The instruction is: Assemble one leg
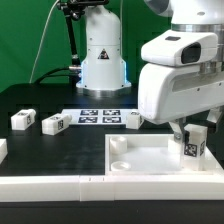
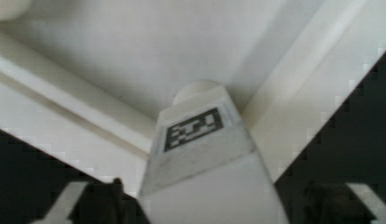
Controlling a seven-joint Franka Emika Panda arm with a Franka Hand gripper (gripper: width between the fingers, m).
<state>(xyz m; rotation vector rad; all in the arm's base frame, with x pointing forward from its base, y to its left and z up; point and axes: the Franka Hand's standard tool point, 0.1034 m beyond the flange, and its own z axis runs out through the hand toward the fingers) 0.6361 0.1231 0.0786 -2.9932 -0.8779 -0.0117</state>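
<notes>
The gripper (image 1: pixel 193 133) was open around the leg (image 1: pixel 194 142), which stood upright in the corner of the white tray (image 1: pixel 140 165) at the exterior view's right. The leg looked light, stiff and smooth, likely slippery plastic, so a firm pinch across its flat sides near the top seemed best.
</notes>
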